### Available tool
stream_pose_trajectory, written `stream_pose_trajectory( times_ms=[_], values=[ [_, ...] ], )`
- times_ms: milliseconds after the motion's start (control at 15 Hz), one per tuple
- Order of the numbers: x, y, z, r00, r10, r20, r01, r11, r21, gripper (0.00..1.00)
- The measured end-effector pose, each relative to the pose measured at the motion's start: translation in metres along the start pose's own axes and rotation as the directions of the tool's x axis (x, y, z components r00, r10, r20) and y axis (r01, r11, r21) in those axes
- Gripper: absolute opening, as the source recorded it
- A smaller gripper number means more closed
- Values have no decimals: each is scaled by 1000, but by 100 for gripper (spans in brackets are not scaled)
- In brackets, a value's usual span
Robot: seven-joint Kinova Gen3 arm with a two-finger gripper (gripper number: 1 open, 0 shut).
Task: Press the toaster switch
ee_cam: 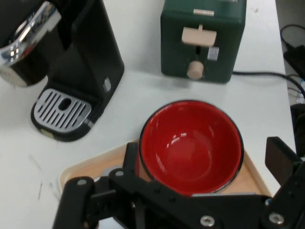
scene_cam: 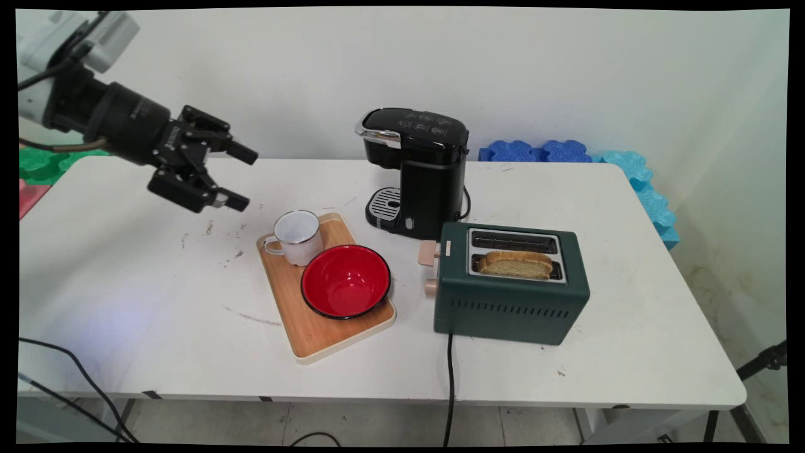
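White table (scene_cam: 126,283) against a pale wall, and my gripper (scene_cam: 241,178) hangs in the air above its far left part, tipped down and aimed across the top. My fingers (scene_cam: 236,202) are spread wide with nothing between them, and they touch nothing.

Nearest to my fingertips is the mug (scene_cam: 298,236), just ahead and below. It stands upright on the far end of the tray (scene_cam: 314,333), mouth up, with its handle turned back toward me. My own linkage covers most of it in the hand view.

Straight ahead, framed between my fingers, is the bowl (ee_cam: 190,145). It is red inside with a dark rim. It sits on the tray with its mouth up and nothing in it, close beside the mug; I cannot tell whether the two touch. The tray lies flat, and its long axis runs slantwise from the mug end toward the table's near edge.

Beyond the bowl stands the toaster (ee_cam: 204,40), well apart from my fingers. Its lever end faces me, so its long axis runs roughly away from me. A slice of bread (scene_cam: 514,264) stands in the nearer slot, lying along that same axis and poking up above the top. The other slot looks empty.

Left of the toaster in the hand view is the coffee maker (ee_cam: 71,57), with its drip grate facing the tray. Its lid is down and no cup is on the grate.

Blue foam mats (scene_cam: 541,151) lie along the table's far right edge.
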Motion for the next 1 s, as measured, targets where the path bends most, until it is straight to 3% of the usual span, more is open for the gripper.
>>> stream_pose_trajectory(
  times_ms=[467,1000],
  values=[
    [65,13,45,1000,-14,-25,14,999,-29,100],
    [93,14,103,999,38,6,-37,998,-57,100]
  ],
)
